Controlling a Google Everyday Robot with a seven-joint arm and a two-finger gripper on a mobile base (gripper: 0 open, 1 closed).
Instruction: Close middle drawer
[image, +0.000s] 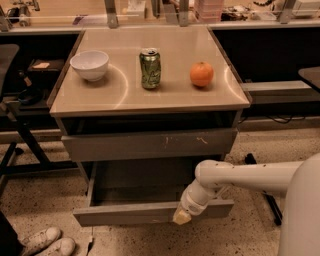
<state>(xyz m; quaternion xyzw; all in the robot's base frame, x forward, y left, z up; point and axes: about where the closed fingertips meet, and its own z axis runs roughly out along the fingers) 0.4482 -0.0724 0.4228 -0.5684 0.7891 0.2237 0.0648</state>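
Fingers (181, 216) drawn together into a single pale tip, with no gap showing between them, the white robot arm's gripper (181, 217) sits low at the cabinet's front, against the outer face of the wide grey handle-less middle drawer (125, 214), right of the panel's middle. That drawer stands pulled well out from the grey cabinet, its shallow box open to view and its front panel far forward of the scratched grey drawer front (150, 144) above it, which lies nearly flush with the frame. By this evidence the closing has barely started, if at all: the gripper appears placed for a push, but almost the whole of the drawer's travel is left to cover before its panel lines up with the one above. On the beige worktop (150, 102), a white ceramic bowl (89, 65), a green drinks can (150, 68) and a round orange fruit (201, 74) stand in a row, well apart from one another and clear of the arm. A pair of pale shoes (45, 242) lies on the speckled floor at lower left.
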